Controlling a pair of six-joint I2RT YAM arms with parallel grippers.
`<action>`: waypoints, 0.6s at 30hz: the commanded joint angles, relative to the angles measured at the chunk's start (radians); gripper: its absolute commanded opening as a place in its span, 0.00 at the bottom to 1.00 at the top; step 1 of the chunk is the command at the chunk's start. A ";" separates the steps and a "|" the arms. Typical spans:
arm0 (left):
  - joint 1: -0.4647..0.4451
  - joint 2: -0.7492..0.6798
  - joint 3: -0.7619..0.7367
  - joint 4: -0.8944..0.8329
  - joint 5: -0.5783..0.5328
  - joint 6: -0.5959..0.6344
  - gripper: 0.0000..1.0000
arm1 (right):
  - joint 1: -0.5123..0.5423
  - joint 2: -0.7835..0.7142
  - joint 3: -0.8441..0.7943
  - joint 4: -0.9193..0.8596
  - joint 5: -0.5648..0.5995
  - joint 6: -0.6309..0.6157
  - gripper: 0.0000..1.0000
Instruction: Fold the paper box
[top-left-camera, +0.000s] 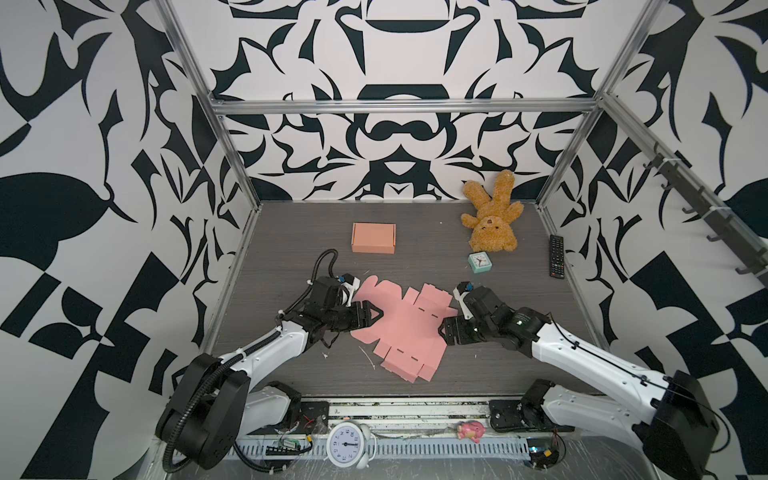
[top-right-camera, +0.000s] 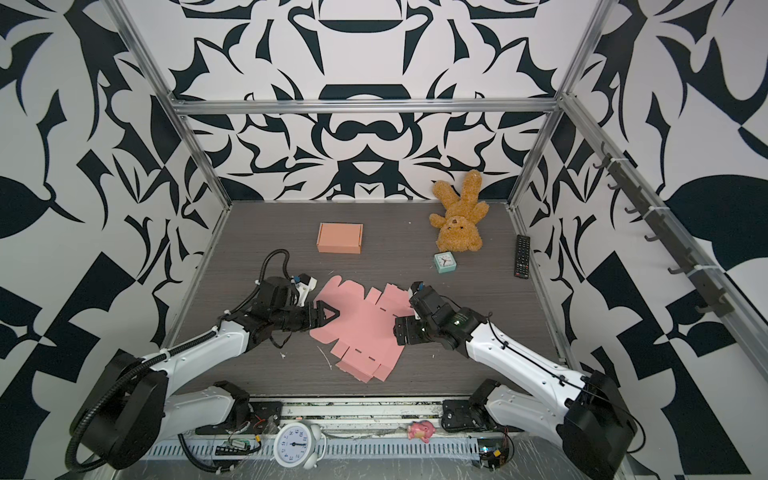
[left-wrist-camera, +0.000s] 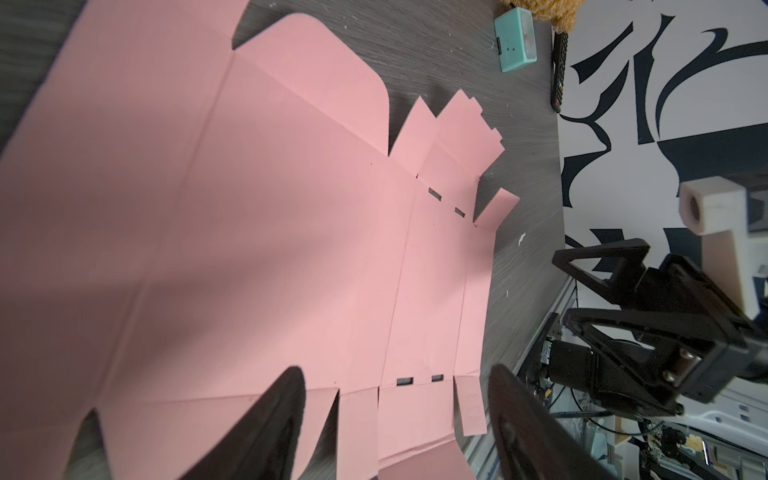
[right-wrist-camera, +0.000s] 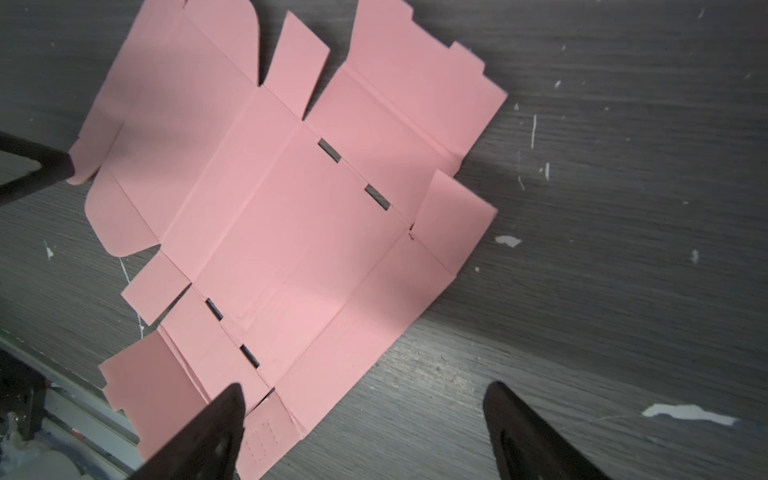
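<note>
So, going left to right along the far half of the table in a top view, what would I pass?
Closed orange box → teddy bear → TV remote. The little green clock overlaps the bear sideways, so I skip it.

White arms (top-left-camera: 266, 353), blk joints, ribbed blk cable (top-left-camera: 318, 262).

matt pink paper box blank (right-wrist-camera: 291, 232) with scored creases on a grey wood-grain table (right-wrist-camera: 623, 208), scuffed with white flecks; fuzzy plush teddy bear (top-left-camera: 492, 224); brushed metal frame (top-left-camera: 399, 109).
</note>
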 joint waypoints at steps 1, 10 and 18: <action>-0.004 0.001 0.036 0.023 0.011 0.019 0.73 | -0.002 0.001 -0.038 0.042 -0.007 0.031 0.92; -0.007 -0.062 0.005 0.019 -0.052 -0.010 0.72 | -0.029 0.086 -0.064 0.156 -0.007 -0.019 0.91; -0.008 -0.121 -0.002 0.003 -0.087 -0.030 0.72 | -0.087 0.151 -0.098 0.277 -0.058 -0.024 0.90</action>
